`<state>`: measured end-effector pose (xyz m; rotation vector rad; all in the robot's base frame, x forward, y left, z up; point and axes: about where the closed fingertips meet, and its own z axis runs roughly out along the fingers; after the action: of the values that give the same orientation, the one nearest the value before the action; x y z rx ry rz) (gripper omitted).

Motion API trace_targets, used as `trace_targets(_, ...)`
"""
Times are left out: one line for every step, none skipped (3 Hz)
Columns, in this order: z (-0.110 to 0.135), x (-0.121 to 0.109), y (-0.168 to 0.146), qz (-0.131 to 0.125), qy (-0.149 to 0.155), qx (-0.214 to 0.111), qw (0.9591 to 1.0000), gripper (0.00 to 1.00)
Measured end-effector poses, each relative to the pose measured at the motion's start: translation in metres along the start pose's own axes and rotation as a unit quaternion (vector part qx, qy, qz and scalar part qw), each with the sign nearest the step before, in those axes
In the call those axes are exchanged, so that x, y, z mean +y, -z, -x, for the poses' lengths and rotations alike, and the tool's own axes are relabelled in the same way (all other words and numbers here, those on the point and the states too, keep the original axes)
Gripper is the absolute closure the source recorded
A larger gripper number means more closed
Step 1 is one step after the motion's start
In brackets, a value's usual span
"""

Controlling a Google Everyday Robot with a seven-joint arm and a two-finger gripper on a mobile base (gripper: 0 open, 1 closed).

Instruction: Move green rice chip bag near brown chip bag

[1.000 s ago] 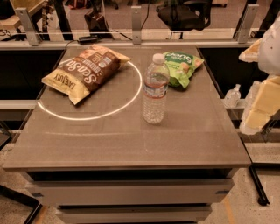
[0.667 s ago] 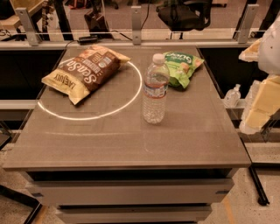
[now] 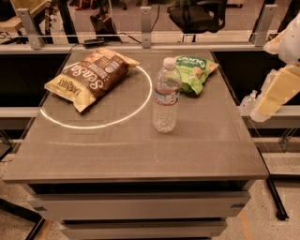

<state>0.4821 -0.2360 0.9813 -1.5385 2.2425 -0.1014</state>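
Though apart, one green rice chip bag (image 3: 194, 72), one brown chip bag (image 3: 91, 77), one bottle (image 3: 166, 96); gripper (image 3: 251, 104) rightward, state unclear.

On my feed a clear water bottle (image 3: 166, 96) stands upright, cap on, near the middle of the grey-brown table (image 3: 140, 154). It is right at the right arc of a thin white ring (image 3: 89, 126) on the top (painted or projected, I cannot tell). Beyond the far edge are metal posts (image 3: 146, 19) and a dark office chair (image 3: 197, 14). The gripper (image 3: 253, 107) hangs off the table's right side.
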Motion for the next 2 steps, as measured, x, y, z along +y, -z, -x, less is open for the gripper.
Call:
trace_targets(0.000,-0.028,-0.012,-0.013,-0.051,-0.043,0.9977,0.00)
trace_targets(-0.001,-0.046,-0.028,-0.013,-0.115,-0.101,0.9881,0.00)
